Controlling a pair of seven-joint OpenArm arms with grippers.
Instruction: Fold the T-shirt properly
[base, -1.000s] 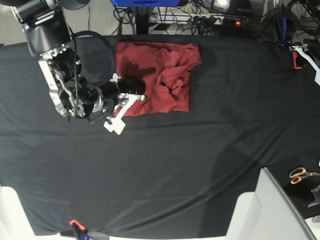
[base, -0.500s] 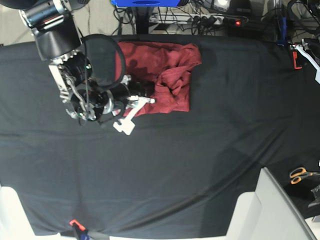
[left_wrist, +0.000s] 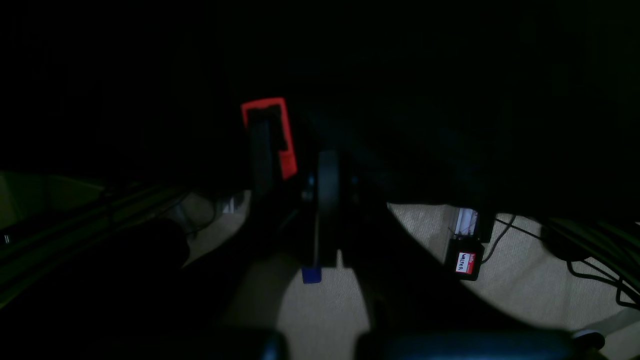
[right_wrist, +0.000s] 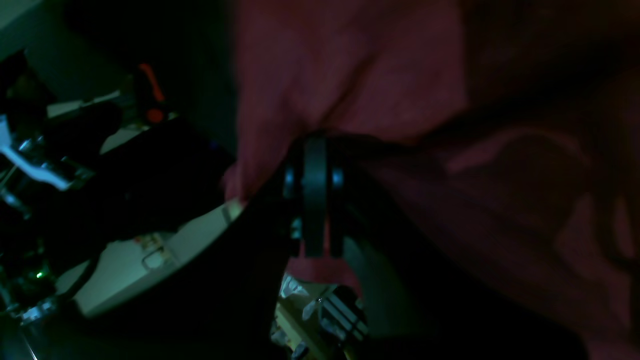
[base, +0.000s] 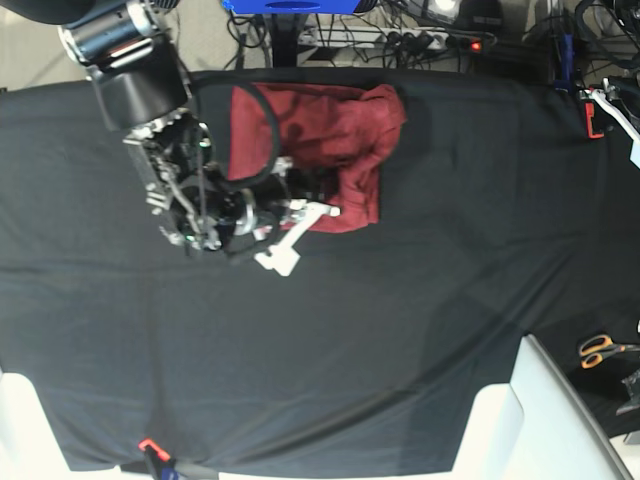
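Base view: maroon T-shirt (base: 345, 140) bunched, creased, half-folded.

T-shirt's (base: 345, 135) left part behind the right arm (base: 190, 170) (wrist views dark, blurred); left hand (base: 636, 150) cropped at frame edge

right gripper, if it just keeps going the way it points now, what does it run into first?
Probably more of the T-shirt: the right gripper, shut and pressing on the T-shirt, points across the bunched red cloth. Beyond that lies only black tablecloth. Depth is unclear.
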